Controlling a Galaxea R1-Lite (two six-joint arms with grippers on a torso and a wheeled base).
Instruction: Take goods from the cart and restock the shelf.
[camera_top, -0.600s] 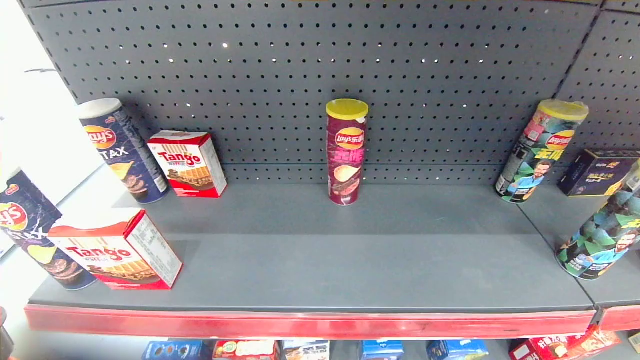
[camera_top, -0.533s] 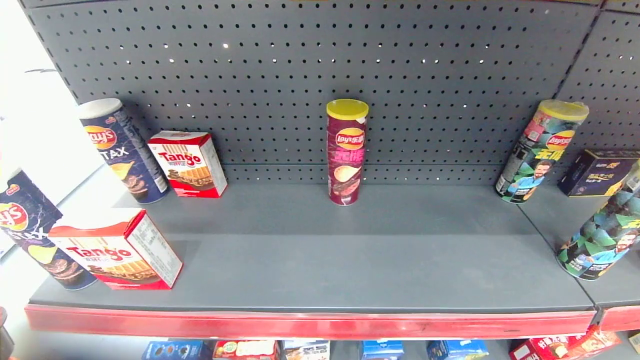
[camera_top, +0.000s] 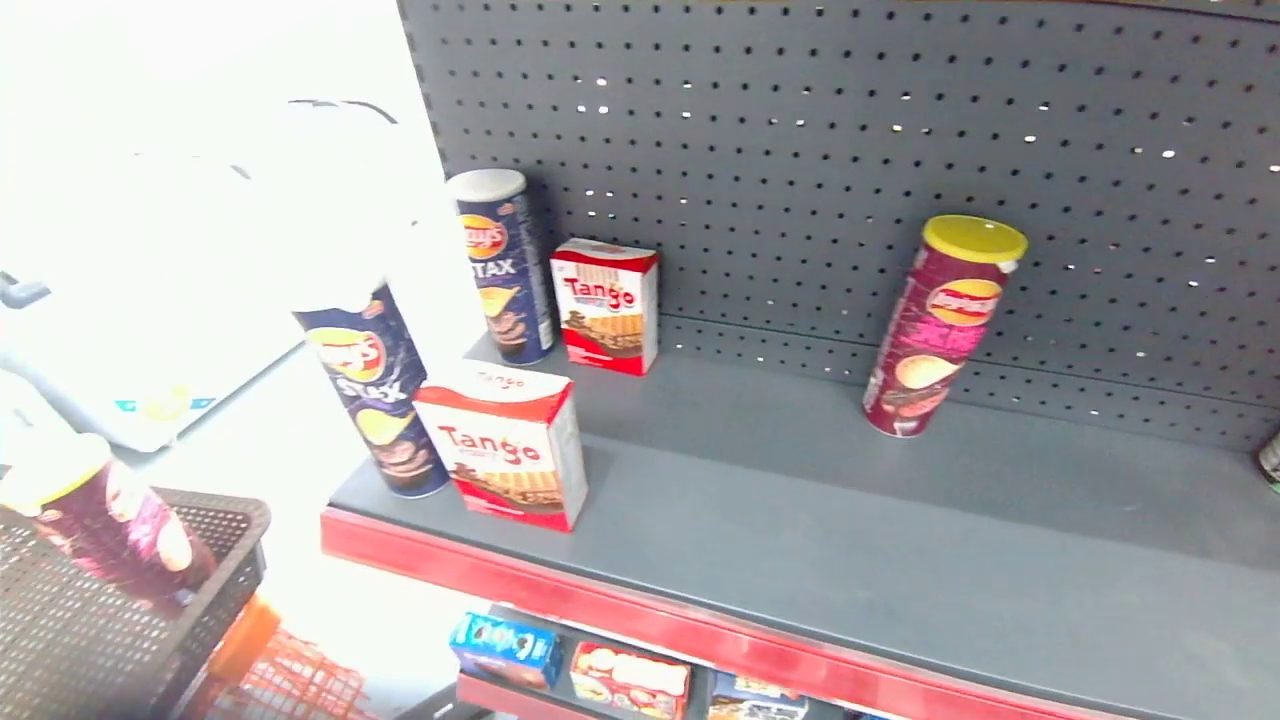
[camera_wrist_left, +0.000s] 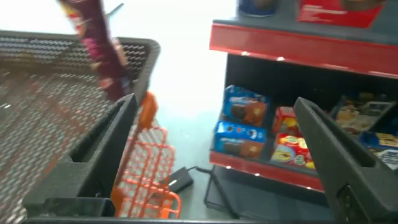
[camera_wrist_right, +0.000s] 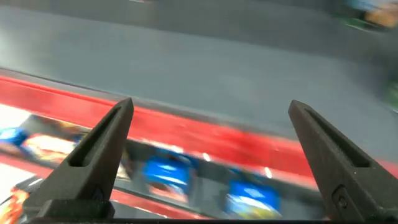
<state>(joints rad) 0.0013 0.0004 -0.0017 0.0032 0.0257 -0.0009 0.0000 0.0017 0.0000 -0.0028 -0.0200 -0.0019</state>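
Head looks down on the shelf (camera_top: 800, 520); wrist cameras face its front.

A can (camera_top: 100, 525) stands in the basket (camera_top: 222, 595), left of the shelf (camera_top: 800, 520) bearing another can (camera_top: 940, 325)

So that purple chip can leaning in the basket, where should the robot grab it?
Probably around its upper body, coming down from above. The chip can leans in the basket with its top end poking above the rim, so that part is free of the mesh walls. Its round sides suit the open left tool closing across it.
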